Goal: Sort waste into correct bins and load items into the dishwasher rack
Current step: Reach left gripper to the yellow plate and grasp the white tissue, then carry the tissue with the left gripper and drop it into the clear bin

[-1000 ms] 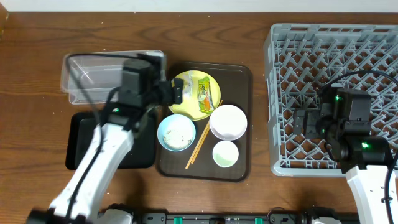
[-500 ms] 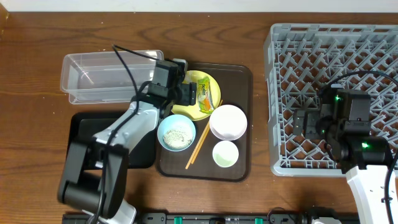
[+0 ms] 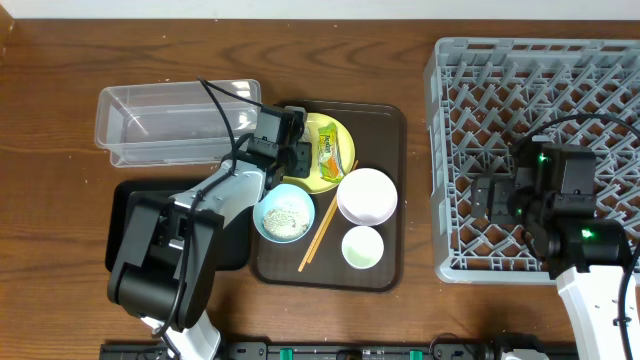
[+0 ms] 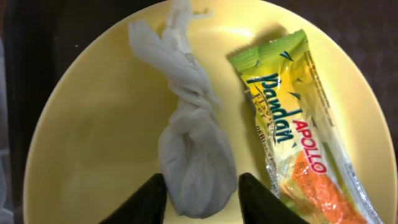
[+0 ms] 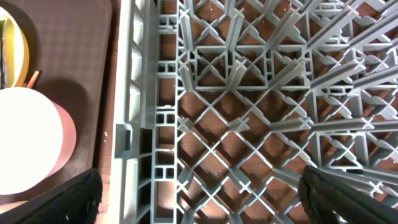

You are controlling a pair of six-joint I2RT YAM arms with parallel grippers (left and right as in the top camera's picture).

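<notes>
On the yellow plate [image 4: 93,124] lie a crumpled white scrap [image 4: 189,143] and a yellow-green snack wrapper [image 4: 289,134]. My left gripper [image 4: 201,182] straddles the scrap's thick end, both black fingers pressed against its sides. From overhead, the left gripper [image 3: 298,152] is low over the plate [image 3: 345,138], which sits on the brown tray. Whitish rice scraps fill the light blue bowl [image 3: 285,212]. My right gripper [image 5: 211,199] hangs wide open and empty over the grey dishwasher rack [image 5: 249,93], near its left wall [image 3: 440,150].
A white bowl [image 3: 367,196], a small cup [image 3: 362,247] and wooden chopsticks [image 3: 320,233] share the brown tray [image 3: 388,125]. The clear tub [image 3: 170,122] and the black tray [image 3: 128,235] lie to the left of it.
The left arm reached right onto the plate, lowered over the white scrap, and its jaws narrowed from wide open onto it. The right arm stayed still.
</notes>
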